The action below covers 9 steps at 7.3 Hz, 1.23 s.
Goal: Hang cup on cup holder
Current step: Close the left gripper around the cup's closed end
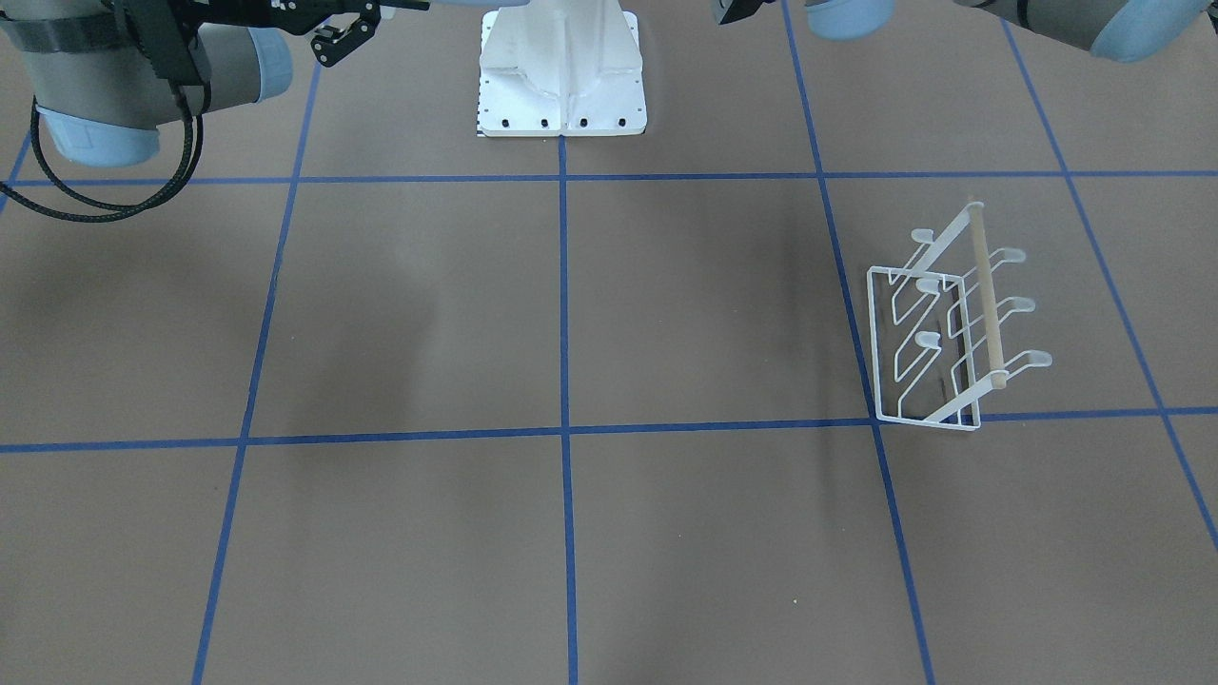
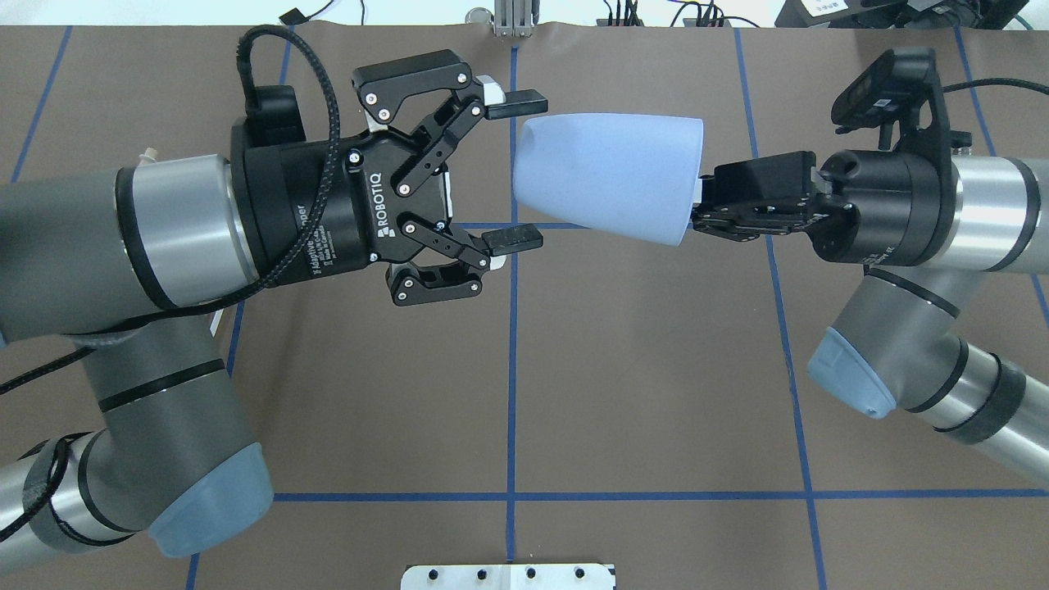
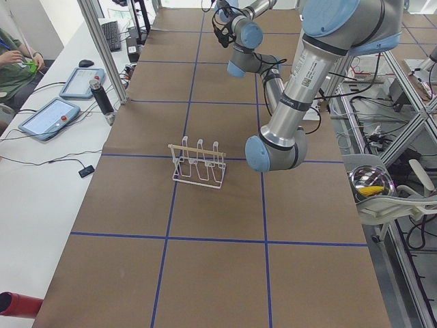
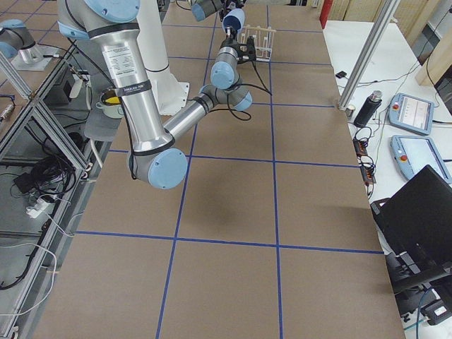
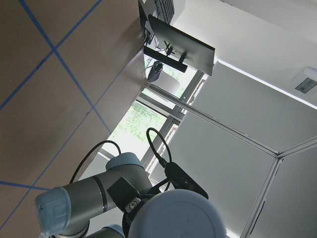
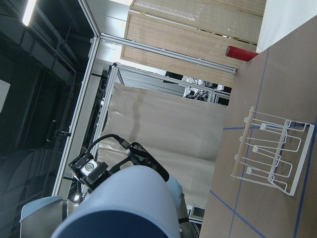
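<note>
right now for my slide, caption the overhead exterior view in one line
Right gripper holds the pale blue cup by its rim, closed end toward the open left gripper.

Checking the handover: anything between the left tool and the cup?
Nothing. The overhead view shows the open left tool facing the cup with a bare gap.

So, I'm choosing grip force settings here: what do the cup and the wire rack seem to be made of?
The cup looks like plastic: pale blue, opaque, with a smooth matte wall, soft shading and no glare. The cup holder looks like thin metal wire, evenly white, so probably coated or painted. Its bar looks like bare wood: a pale tan, matte dowel.
</note>
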Each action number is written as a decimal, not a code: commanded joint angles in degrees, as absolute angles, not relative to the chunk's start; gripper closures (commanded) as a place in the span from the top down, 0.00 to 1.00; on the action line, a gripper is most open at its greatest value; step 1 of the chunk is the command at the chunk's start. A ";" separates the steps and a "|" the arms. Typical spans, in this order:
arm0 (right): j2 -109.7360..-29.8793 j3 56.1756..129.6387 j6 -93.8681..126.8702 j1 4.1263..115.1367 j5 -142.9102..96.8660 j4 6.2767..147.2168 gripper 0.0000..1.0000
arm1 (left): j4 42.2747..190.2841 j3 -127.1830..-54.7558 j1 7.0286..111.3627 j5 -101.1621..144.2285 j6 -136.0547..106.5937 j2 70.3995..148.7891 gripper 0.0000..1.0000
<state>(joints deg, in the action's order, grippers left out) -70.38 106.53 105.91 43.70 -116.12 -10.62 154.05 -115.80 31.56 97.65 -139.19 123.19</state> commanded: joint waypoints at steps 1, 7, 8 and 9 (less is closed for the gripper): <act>-70.40 106.79 105.91 42.90 -116.10 -10.55 0.00 | 154.07 -115.31 31.47 97.65 -139.22 123.40 0.94; -70.31 106.61 105.56 42.36 -115.84 -10.55 0.09 | 154.60 -115.49 30.76 97.82 -139.13 123.84 0.25; -70.23 106.61 105.64 42.36 -115.75 -10.55 0.99 | 154.60 -115.49 30.76 97.91 -138.61 123.66 0.04; -70.31 106.70 105.73 42.45 -115.75 -10.55 1.00 | 154.60 -115.58 30.76 97.91 -138.52 123.66 0.00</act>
<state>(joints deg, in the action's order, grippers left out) -70.28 106.58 105.64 42.35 -115.81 -10.53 154.59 -115.54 30.76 97.86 -138.76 123.73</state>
